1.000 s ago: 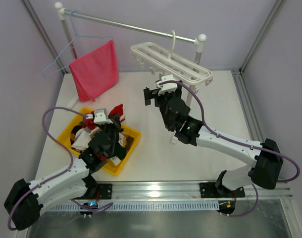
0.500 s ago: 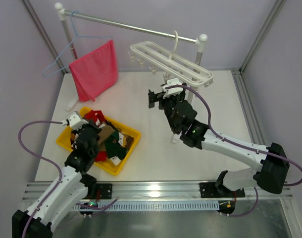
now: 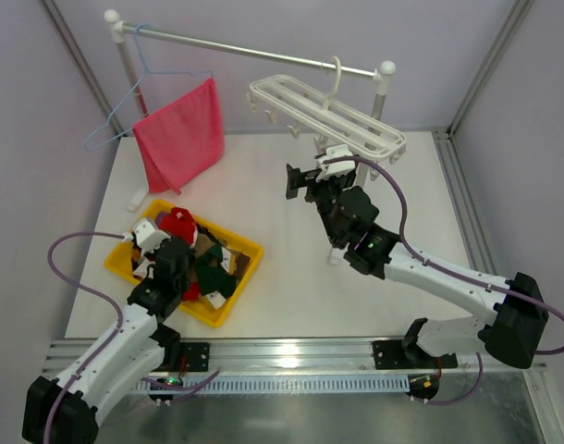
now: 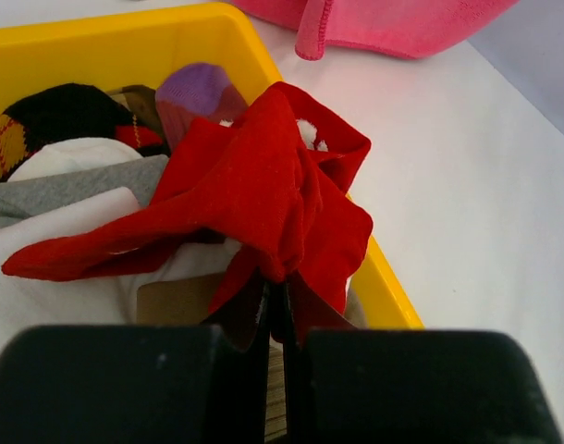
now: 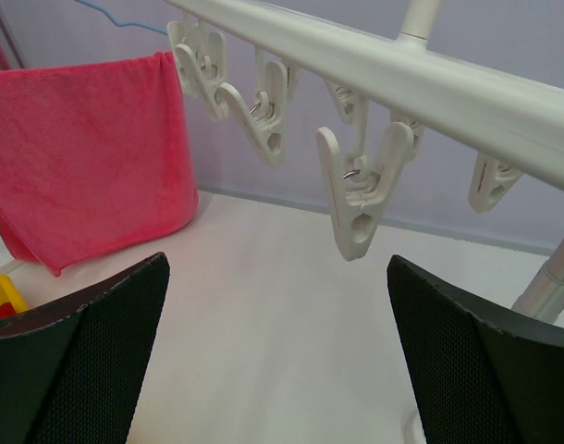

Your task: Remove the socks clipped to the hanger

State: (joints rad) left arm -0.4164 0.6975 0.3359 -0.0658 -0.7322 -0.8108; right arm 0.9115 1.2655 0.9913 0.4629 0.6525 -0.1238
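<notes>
Gripping: L tool [image 4: 277,301] pinched shut on red sock [image 4: 273,194], lower left of top view, over yellow bin [image 4: 125,37].
R tool [image 5: 277,268]: jaws wide, nothing held, just below hanger [image 5: 384,69], upper centre.
clips [image 5: 356,208]: those in view look bare.
Tip: let go w/ sock well inside bin rim so it doesn't drape over the edge.

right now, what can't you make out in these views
- White plastic drying hanger: far clips hidden under its frame, top view; cropped, right wrist view.
- Yellow plastic bin: contents below the top layer buried, top view.
- Red fabric sock: pinched end hidden inside left gripper, left wrist view.
</notes>
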